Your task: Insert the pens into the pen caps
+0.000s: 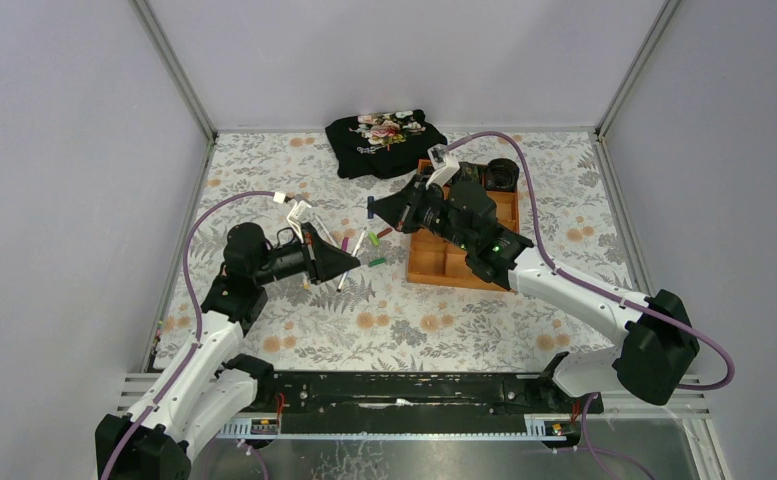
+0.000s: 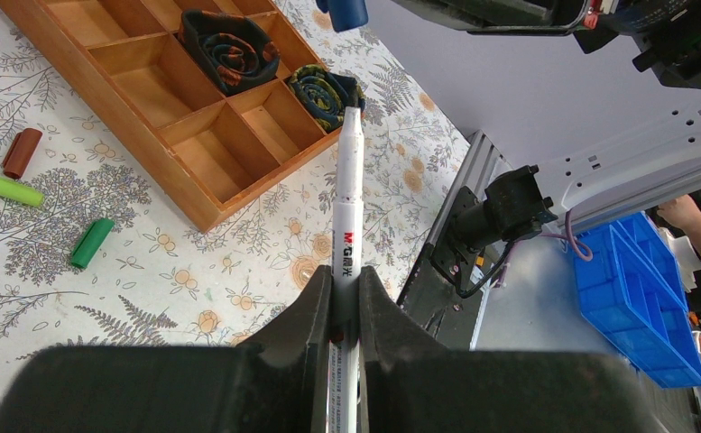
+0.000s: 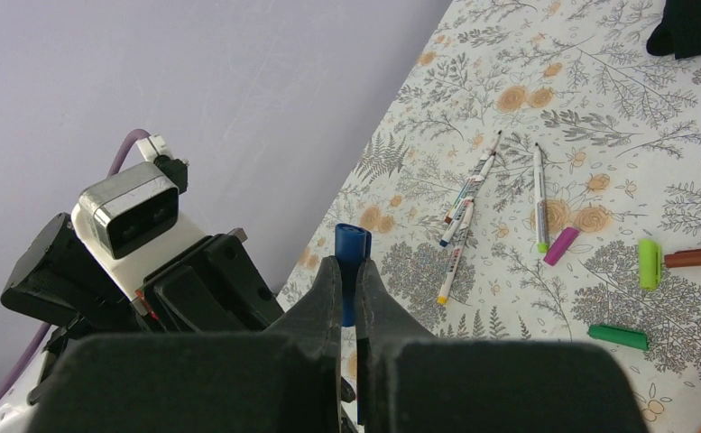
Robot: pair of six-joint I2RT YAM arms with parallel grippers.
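My left gripper is shut on a white pen, held above the table with its tip pointing away from me. My right gripper is shut on a blue cap, whose open end sticks out past the fingertips. The blue cap also shows at the top of the left wrist view, beyond the pen tip and apart from it. Several loose pens lie on the table. Magenta, light green, dark red and dark green caps lie beside them.
An orange wooden tray with several cells sits under the right arm; two rolled dark cloths fill cells. A black printed cloth lies at the back. A blue bin stands off the table.
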